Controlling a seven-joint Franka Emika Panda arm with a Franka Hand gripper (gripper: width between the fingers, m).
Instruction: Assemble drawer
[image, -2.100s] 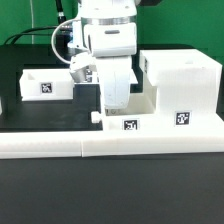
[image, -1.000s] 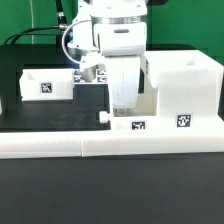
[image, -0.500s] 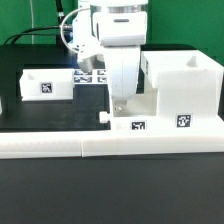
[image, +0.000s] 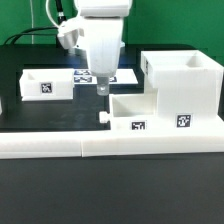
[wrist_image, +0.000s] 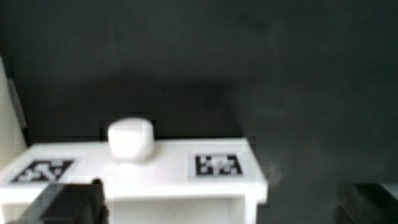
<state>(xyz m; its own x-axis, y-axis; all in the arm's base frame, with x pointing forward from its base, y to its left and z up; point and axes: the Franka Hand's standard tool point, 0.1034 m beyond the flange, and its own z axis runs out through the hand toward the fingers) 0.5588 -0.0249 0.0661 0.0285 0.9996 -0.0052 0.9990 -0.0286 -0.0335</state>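
Pincer (image: 102, 87) at the end of the white robot arm (image: 103, 35) hangs over the middle of the black tabletop (image: 60, 112), touching nothing; in the wrist view its two dark fingers (wrist_image: 63, 205) sit far apart with nothing held between them, so it is released. From where I stand, the large white plastic boxy housing (image: 185, 90) of the drawer is on the exterior view's right, open at the top, with a black-and-white square tag low on its front. Pressed against its side, toward the exterior view's left, lies a small white slide-in tray (image: 130, 112), open side up, with a tag on its near wall and a round white knob (image: 101, 117) sticking out of its free end; how far it reaches into the housing I cannot tell. The pincer hovers above that knob; the wrist view shows the knob between two tags on a white face. A second small white tray (image: 45, 83) rests well apart on the exterior view's left, tag facing forward. Behind the pincer, flat on the tabletop, lies the thin white marker board (image: 84, 77); along the front runs a long low white border rail (image: 70, 146).
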